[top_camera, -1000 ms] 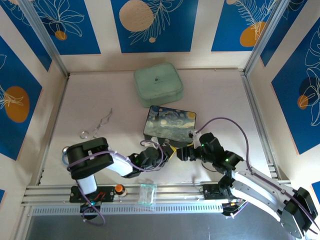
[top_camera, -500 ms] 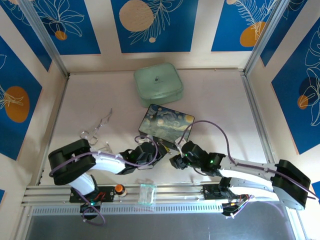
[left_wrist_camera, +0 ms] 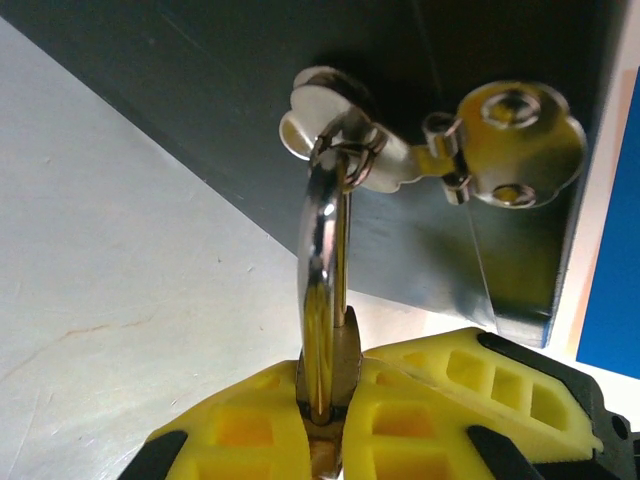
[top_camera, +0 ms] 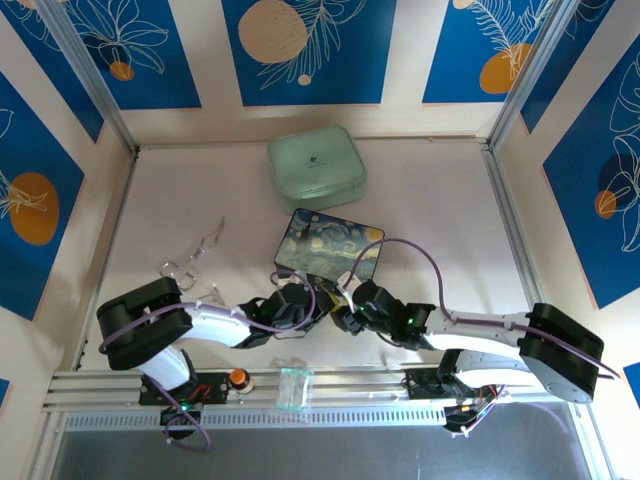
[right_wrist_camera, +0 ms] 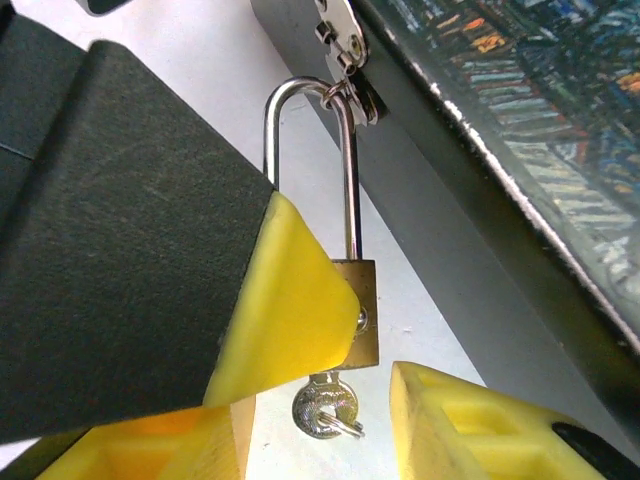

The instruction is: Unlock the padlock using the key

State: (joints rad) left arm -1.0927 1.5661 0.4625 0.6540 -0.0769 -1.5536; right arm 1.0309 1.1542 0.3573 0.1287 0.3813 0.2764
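At the near edge of the painted box (top_camera: 325,238), top view: both arms meet, and the small parts are too tiny to make out.
Right wrist view: 1 padlock (right_wrist_camera: 357,310), shackle (right_wrist_camera: 310,150) hooked through the box latch (right_wrist_camera: 345,45); 1 key (right_wrist_camera: 325,410) seated in its underside; right fingers (right_wrist_camera: 470,420) apart, 1 on each side of the key, not touching it.
Left wrist view: left fingers (left_wrist_camera: 250,430) clamped on the padlock body, pale tabletop (left_wrist_camera: 120,300) beneath; key hidden.
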